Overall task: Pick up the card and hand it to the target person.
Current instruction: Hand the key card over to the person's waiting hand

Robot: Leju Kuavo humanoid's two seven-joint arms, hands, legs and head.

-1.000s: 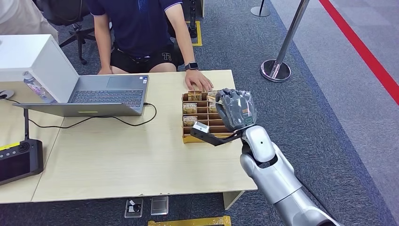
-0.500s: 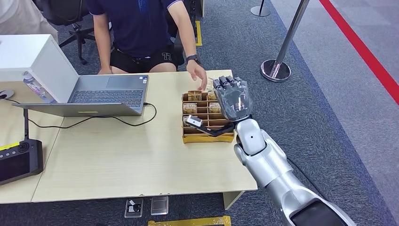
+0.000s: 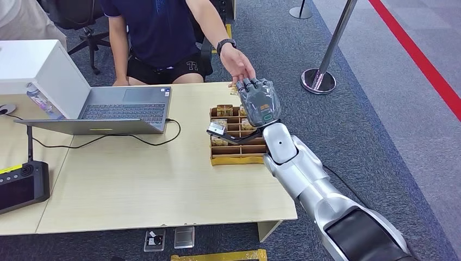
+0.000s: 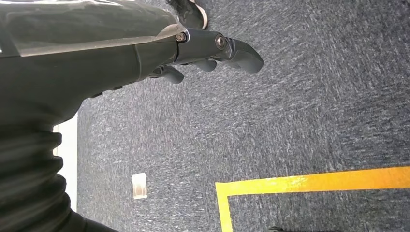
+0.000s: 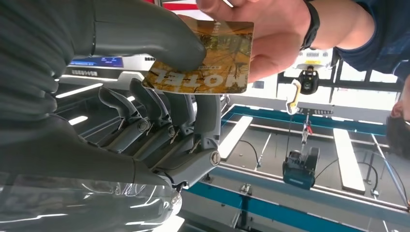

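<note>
Handover under way, by the look of it. Robot's right hand (image 3: 260, 101), upper centre of the head view, is raised over the far part of the pale wooden table (image 3: 152, 179) so the seated person can reach it. Gold rectangular hotel card (image 5: 205, 58) is pinched between grey thumb and dark fingers (image 5: 193, 108); the person's hand (image 5: 251, 34) touches its far end. Right arm stretches forward above the brown compartmented cardboard tray (image 3: 237, 156), palm turned away from the camera. Left hand (image 4: 212, 50) hangs over grey carpet, fingers loosely curled, holding nothing.
</note>
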